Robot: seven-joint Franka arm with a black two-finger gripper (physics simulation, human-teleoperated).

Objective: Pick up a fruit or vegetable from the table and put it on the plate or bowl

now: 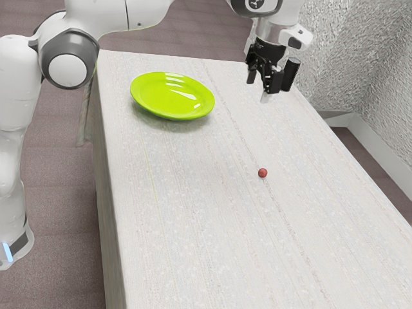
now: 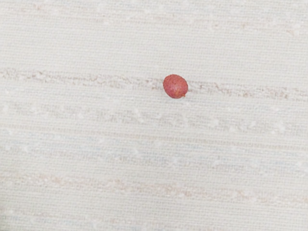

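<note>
Claw (image 1: 258,87) hangs high above the far end of the pale surface (image 1: 193,219), fingers spread, nothing between them. A small red fruit (image 1: 262,172) lies alone on the bare surface, well apart from the green plate (image 1: 172,95). In the wrist view the fruit (image 2: 175,86) sits on the woven-looking top under the hand.

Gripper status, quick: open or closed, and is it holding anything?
Gripper: open, holding nothing. It hangs above the table, and the small red fruit lies on the tabletop apart from it.
</note>
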